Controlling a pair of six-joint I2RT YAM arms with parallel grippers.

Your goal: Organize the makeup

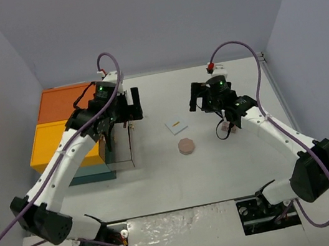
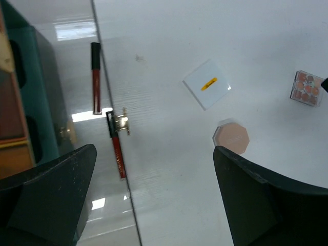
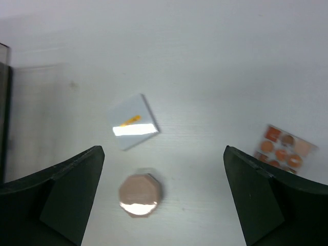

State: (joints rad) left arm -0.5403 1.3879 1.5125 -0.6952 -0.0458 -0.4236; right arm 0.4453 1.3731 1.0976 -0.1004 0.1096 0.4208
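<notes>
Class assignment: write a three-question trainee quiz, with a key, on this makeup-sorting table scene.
1. Fill in: the white card carries a small ___ mark.
2. True or false: the right gripper has its jaws shut on the palette.
3. In the top view, the octagonal compact appears: A just below the card; B on top of it; C between the right gripper's jaws.
Key: 1 yellow. 2 false, the jaws stand open and the palette lies free. 3 A.

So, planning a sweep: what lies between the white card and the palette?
Nothing: bare table between the card and the palette, clearest in the right wrist view. The compact sits off that line.
</notes>
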